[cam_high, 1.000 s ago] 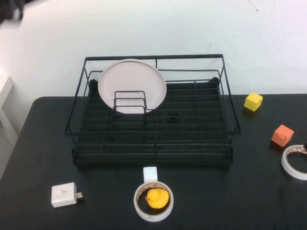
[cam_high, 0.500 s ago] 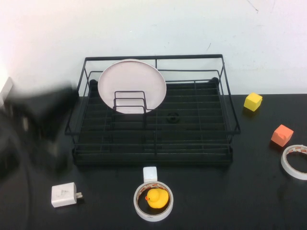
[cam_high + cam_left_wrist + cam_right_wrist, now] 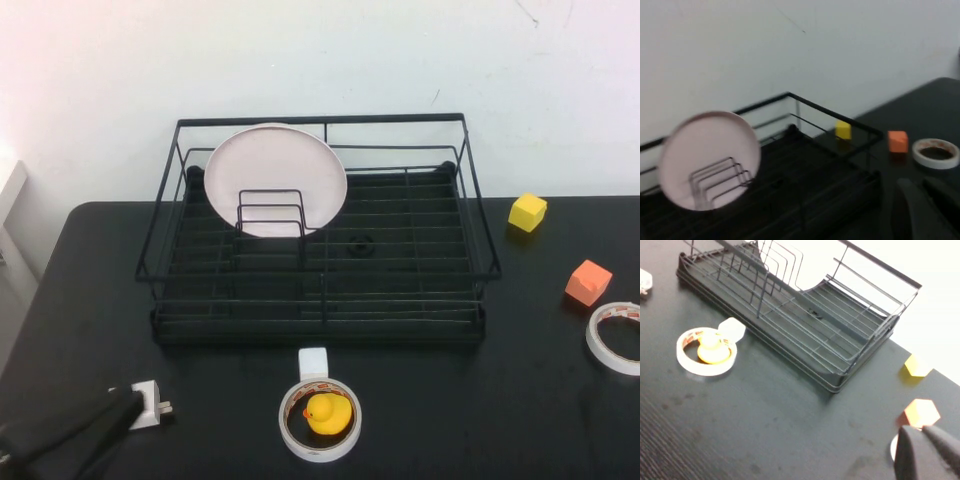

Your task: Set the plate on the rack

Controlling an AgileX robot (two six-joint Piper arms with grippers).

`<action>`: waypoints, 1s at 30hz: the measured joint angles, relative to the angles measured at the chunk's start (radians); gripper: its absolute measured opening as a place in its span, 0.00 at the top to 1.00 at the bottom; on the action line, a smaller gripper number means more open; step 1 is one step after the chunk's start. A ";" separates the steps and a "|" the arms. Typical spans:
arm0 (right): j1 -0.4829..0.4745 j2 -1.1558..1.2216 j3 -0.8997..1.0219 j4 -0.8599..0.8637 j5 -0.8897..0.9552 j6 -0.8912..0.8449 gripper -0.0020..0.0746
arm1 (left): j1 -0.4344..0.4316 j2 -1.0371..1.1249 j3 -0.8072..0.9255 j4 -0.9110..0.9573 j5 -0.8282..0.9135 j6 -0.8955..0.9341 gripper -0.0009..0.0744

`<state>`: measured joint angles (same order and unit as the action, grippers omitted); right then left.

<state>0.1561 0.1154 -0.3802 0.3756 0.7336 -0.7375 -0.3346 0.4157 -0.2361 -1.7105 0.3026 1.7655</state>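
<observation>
High view cuts off left claw [image 3: 125,405], seemingly closed; right claw [image 3: 932,432] shut, empty; plate [image 3: 275,178] racked.

Probably a lab: bare white wall [image 3: 320,50], black table [image 3: 480,400] with scattered test props.

The left claw [image 3: 100,425] hides part of the charger [image 3: 148,404], without touching it.

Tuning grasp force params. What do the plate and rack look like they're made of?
Plate: smooth matte pale pink, looks like plastic or melamine; ceramic not excluded. It stands upright in the dividers.
Rack: thin black wire, probably coated metal, going by slim straight rails.
Left gripper is well above the table's near left corner; right gripper hovers near the orange block.
</observation>
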 joint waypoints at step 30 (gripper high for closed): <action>0.000 -0.047 0.009 -0.048 0.001 0.061 0.97 | 0.000 -0.132 0.015 -0.021 -0.316 -0.044 0.99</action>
<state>0.1561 0.0682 -0.3713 0.3281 0.7345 -0.6769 -0.3346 0.2840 -0.2208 -1.7312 -0.0139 1.7211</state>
